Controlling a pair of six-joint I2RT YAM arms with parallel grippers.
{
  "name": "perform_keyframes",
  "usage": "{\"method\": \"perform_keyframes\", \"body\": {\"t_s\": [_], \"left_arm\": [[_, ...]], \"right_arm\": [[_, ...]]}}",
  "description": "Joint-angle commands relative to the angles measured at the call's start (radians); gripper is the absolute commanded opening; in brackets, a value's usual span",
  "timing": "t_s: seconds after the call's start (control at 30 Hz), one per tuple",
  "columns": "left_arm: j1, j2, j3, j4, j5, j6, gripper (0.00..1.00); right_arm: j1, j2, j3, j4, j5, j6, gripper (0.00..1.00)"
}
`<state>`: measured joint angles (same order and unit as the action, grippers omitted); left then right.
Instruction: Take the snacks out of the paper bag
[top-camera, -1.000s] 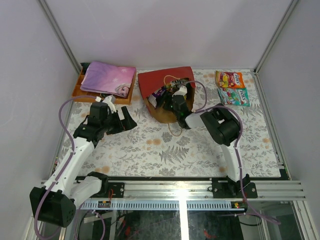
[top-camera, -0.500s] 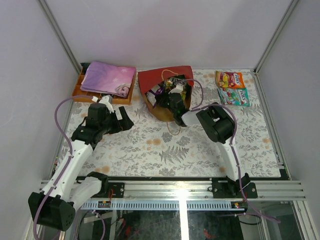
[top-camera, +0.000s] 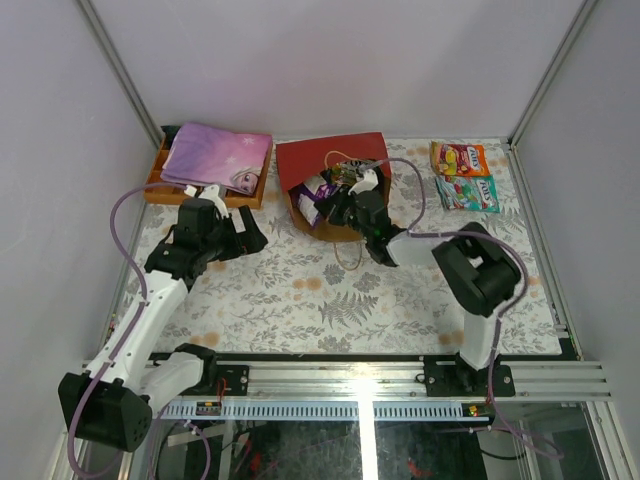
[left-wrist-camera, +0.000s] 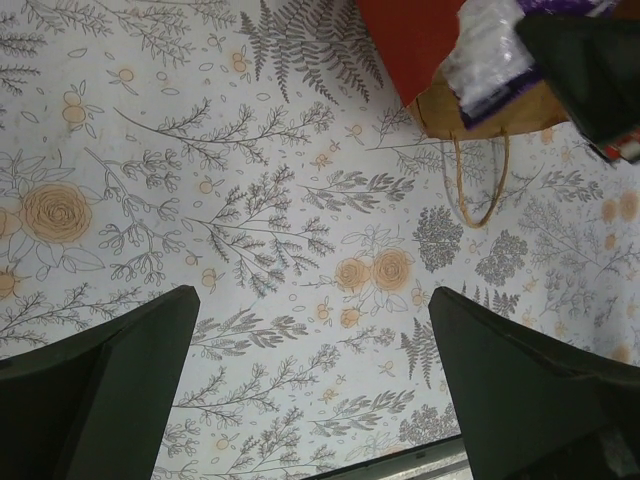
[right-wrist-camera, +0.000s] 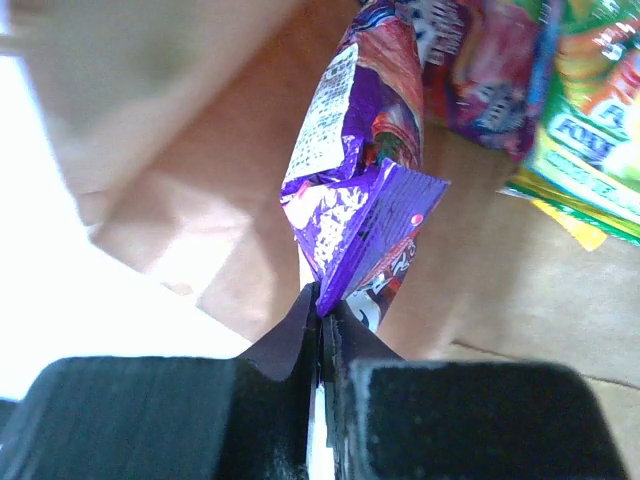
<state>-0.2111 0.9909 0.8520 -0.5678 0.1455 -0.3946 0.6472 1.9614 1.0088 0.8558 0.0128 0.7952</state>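
My left gripper (left-wrist-camera: 315, 395) hung spread wide over the floral table (top-camera: 300, 290), holding nothing. My right gripper (right-wrist-camera: 320, 325) was pinched on a corner of one purple packet (right-wrist-camera: 365, 190), whose long axis ran away from my fingers into the paper bag (top-camera: 330, 160). The bag's mouth faced my bases, and other packets (right-wrist-camera: 480, 70) crowded behind. Beyond lay two packs at right, an orange pack (top-camera: 459, 158) and a green pack (top-camera: 468, 193). At left, one tray (top-camera: 155, 187) held a folded cloth (top-camera: 215, 155).

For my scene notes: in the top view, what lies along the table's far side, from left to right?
Orange tray holding a pink-purple cloth, red paper bag, then orange candy pack and green candy pack together.
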Motion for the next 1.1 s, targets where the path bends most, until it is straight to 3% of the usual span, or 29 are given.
{"method": "perform_keyframes", "body": {"t_s": [0.0,0.37,0.6,0.73,0.93,1.07], "left_arm": [[0.006,0.017,0.057,0.054,-0.025,0.005,1.0],[0.006,0.042,0.091,0.101,0.025,-0.045,1.0],[0.006,0.027,0.038,0.131,0.047,-0.104,1.0],[0.006,0.014,0.016,0.131,0.027,-0.11,1.0],[0.005,0.024,0.023,0.124,0.031,-0.1,1.0],[0.006,0.02,0.01,0.108,0.024,-0.085,1.0]], "right_arm": [[0.015,-0.238,-0.028,-0.054,-0.107,-0.086,0.0],[0.013,-0.698,-0.183,-0.484,-0.299,-0.269,0.0],[-0.014,-0.983,-0.221,-0.72,-0.276,-0.374,0.0],[-0.107,-1.09,-0.225,-0.797,-0.307,-0.369,0.0],[-0.331,-1.091,-0.232,-0.763,-0.506,-0.264,0.0],[-0.433,-1.111,-0.229,-0.771,-0.472,-0.227,0.0]]}}
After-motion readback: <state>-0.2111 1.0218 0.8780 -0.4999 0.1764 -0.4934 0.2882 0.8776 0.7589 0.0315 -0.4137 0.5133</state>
